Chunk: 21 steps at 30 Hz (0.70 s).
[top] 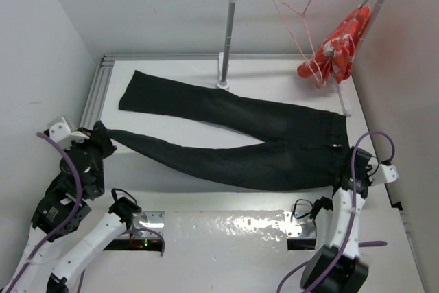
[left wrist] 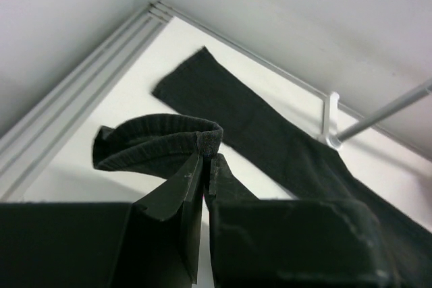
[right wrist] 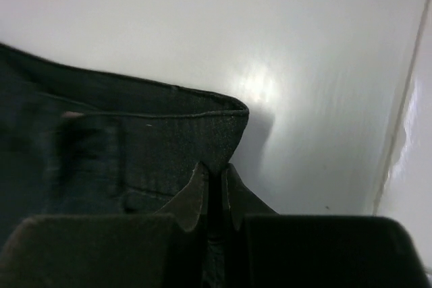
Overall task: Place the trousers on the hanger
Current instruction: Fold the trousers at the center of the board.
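Right end effector (right wrist: pixel 214 172) on trousers (top: pixel 226 135) edge

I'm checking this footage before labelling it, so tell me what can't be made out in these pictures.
- Top view: the lower wire of the hanger meets the orange-red bundle; whether they tangle is too small to tell.
- Top view: fingertips of the right gripper are lost against the black trousers.
- Left wrist: the body of the left gripper covers the trousers below its pinch.
- Right wrist: the trousers are blurred at left; the hanger lies outside the frame.
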{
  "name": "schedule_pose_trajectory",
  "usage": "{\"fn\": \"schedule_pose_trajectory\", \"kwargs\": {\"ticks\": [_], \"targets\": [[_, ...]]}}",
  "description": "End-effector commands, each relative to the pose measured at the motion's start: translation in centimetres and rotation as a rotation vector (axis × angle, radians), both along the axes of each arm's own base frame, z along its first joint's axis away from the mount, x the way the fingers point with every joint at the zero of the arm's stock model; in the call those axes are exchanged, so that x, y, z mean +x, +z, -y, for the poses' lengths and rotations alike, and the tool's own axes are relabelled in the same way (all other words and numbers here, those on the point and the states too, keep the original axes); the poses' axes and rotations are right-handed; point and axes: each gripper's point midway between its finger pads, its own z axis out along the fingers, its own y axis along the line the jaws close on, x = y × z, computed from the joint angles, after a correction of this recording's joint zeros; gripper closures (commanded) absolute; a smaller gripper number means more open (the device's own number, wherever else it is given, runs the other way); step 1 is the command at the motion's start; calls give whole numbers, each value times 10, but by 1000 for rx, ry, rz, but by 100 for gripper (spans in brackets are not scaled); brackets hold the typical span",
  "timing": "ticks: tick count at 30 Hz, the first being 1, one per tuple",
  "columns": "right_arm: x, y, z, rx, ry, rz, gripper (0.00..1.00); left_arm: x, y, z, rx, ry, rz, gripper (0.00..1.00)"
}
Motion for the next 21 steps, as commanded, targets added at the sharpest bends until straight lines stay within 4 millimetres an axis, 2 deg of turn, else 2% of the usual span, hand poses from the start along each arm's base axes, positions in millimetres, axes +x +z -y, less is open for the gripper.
{"fn": "schedule_pose_trajectory", "kwargs": {"ticks": [1,3,5,8,10,11,12,15,16,17,19,20,21], "targets": [[8,70,18,-170,29,93,100,-13,32,-22,-24,95,59,100],[16,92,18,-181,57,125,100,-19,36,-30,-19,134,50,100],[24,91,16,-134,84,93,100,-19,34,-33,-13,162,38,100],[46,100,16,-114,124,147,100,-11,24,-34,18,206,11,100],[64,120,17,-118,152,216,100,-1,16,-30,41,233,-23,100],[76,123,19,-113,178,227,100,4,6,-28,48,248,-46,100],[87,140,21,-116,199,244,100,15,1,-23,65,264,-60,100],[117,142,24,-52,243,216,100,41,-23,-10,152,269,-168,100],[126,142,23,-35,263,221,100,46,-20,-15,159,299,-192,100],[135,141,26,-25,267,216,100,57,-30,-13,197,309,-252,100],[139,141,31,-42,261,215,100,66,-26,-17,217,332,-269,100],[146,145,34,-60,274,229,100,77,-26,-13,208,320,-271,100],[150,146,35,-62,283,234,100,81,-26,-22,202,347,-282,100]]}}
